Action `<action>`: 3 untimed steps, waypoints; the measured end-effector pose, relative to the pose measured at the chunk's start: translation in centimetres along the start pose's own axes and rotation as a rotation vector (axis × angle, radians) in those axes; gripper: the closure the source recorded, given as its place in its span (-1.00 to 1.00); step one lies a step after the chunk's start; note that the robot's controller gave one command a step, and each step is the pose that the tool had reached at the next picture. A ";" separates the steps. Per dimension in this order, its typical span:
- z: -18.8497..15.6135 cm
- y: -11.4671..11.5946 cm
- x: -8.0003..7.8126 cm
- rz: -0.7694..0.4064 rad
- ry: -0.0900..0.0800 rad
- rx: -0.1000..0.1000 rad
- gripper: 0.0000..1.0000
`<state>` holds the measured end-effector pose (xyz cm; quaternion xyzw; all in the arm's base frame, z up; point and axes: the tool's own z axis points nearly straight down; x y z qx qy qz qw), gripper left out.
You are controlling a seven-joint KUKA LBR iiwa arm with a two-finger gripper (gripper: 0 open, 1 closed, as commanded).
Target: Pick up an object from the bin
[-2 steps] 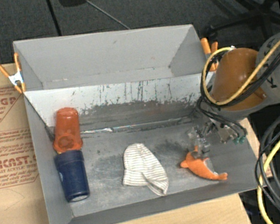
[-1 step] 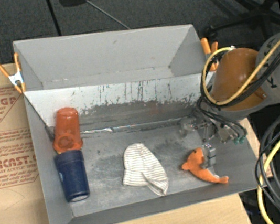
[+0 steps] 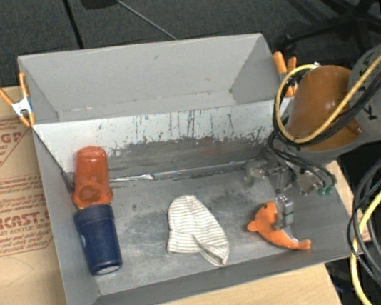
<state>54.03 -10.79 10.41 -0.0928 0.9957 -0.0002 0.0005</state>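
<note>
The gripper (image 3: 285, 213) is low in the bin (image 3: 142, 76), right at a small orange toy (image 3: 267, 227) that lies near the front right corner, and seems to touch its upper side. Whether it is spread or pinching, I cannot tell. The toy appears to rest on the floor, so the lift is not yet done. The other 3 things: a striped cloth (image 3: 196, 230) mid-front, and an orange cup (image 3: 90, 176) and dark blue cup (image 3: 98, 237) touching along the left wall.

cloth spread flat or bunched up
Bunched up: the cloth lies as a rounded, creased lump on the bin floor, apart from the orange toy.
</note>
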 end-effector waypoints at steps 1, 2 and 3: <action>3.2 -0.4 3.5 0.053 -0.002 0.000 1.00; 3.2 -0.4 3.5 0.053 -0.002 0.001 1.00; -16.5 -2.3 2.9 0.060 -0.010 0.005 1.00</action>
